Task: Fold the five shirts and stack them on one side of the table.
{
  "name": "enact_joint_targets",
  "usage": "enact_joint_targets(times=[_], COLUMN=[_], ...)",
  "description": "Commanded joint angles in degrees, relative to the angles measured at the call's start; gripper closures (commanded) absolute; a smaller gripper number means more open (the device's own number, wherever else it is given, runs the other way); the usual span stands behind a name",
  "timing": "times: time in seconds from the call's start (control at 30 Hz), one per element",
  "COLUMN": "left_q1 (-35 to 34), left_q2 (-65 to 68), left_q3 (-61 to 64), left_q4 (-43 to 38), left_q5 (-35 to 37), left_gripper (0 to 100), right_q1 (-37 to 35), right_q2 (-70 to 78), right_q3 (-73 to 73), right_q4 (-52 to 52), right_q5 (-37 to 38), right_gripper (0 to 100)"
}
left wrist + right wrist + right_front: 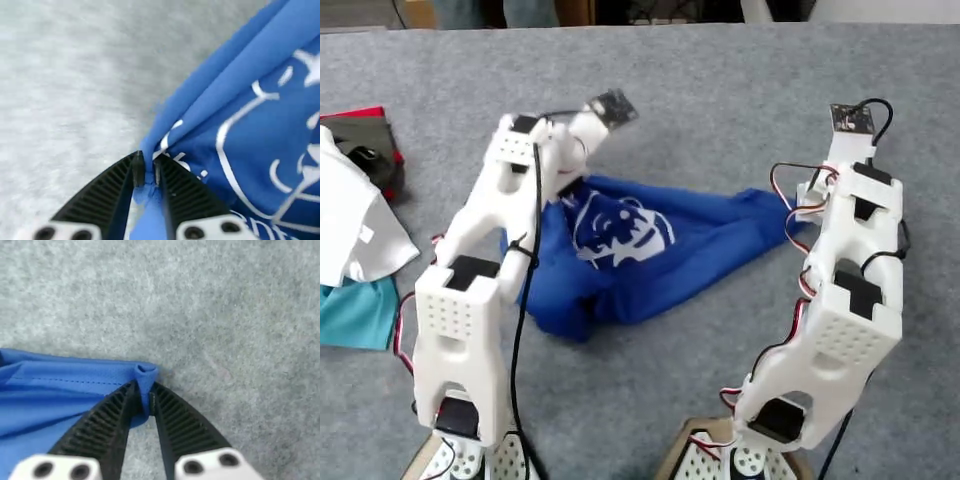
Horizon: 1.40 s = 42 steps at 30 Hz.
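My left gripper (146, 172) is clamped on a bunched edge of the blue shirt (620, 255), with cloth nipped between the tips just beside the white print. My right gripper (144, 400) is closed as well, pinching a small fold of hem at the shirt's right-hand corner.

The shirt lies crumpled and print up in the middle of the table (720, 90). Its long axis runs left to right between my two holds. The left hold is at the far-left end and the right hold at the right tip, while the loose bulk slumps toward the near left.

I judge the coming move is to let go with my left gripper and grasp the shirt afresh while the right hold stays put. A white shirt (350, 220) and a teal shirt (355, 310) lie at the left edge, nearer my left arm, so stacking likely goes that way.
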Motion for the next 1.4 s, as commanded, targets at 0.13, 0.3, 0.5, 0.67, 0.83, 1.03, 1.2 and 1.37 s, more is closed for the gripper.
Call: enact_joint_targets(times=[0.13,0.3,0.5,0.67,0.83,1.03,1.2,1.37], left_q1=[-6.2,-7.1,-4.9,-0.5,5.5,8.8,15.7,27.6], left_q2=[2.6,4.8,5.3,4.6,-0.3,-20.0,-46.9,-62.9], left_q3=[-22.6,-27.5,-23.6,-7.2,10.7,38.5,57.2,64.6], left_q4=[12.8,21.7,29.8,25.5,23.0,13.7,12.6,20.9], left_q5=[23.6,27.9,25.3,25.9,25.8,25.8,25.8,21.4], left_gripper=[69,70,77,96,97,97,97,95], right_q1=[-0.5,-0.5,-0.5,-0.5,-0.5,-0.4,-0.4,-0.4], right_q2=[-0.3,-0.3,-0.3,-0.3,-0.3,-0.3,-0.3,-0.3], right_q3=[-0.3,-0.3,-0.3,-0.3,-0.3,-0.3,-0.3,-0.4], right_q4=[-0.9,-0.9,-0.9,-0.9,-0.9,-0.9,-0.9,-0.9], right_q5=[-0.4,-0.4,-0.4,-0.4,-0.4,-0.4,-0.4,-0.4], right_gripper=[98.4,98.4,98.4,98.4,98.4,98.4,98.4,98.4])
